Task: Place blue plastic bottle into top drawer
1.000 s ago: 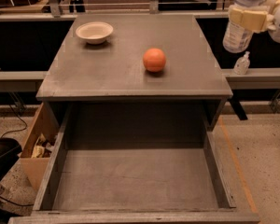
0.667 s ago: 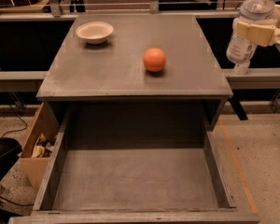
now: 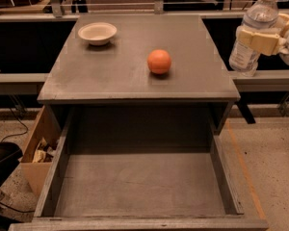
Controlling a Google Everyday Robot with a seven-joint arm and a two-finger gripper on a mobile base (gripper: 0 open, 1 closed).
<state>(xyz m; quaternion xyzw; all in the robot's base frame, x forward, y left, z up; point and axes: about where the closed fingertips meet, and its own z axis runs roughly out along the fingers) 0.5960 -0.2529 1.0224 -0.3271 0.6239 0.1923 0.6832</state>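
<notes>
Your gripper (image 3: 258, 38) is clamped around the middle of the blue plastic bottle (image 3: 258, 16), holding it upright in the air just beyond the counter's (image 3: 115, 73) right edge, towards the back right corner. The top drawer (image 3: 139, 182) stands open below the front edge.

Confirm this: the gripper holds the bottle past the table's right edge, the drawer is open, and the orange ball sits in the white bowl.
One thing is wrong. In the camera view the orange ball sits on the table, apart from the white bowl. The rest stands: the gripper holds the bottle past the table's right edge, and the drawer is open.
</notes>
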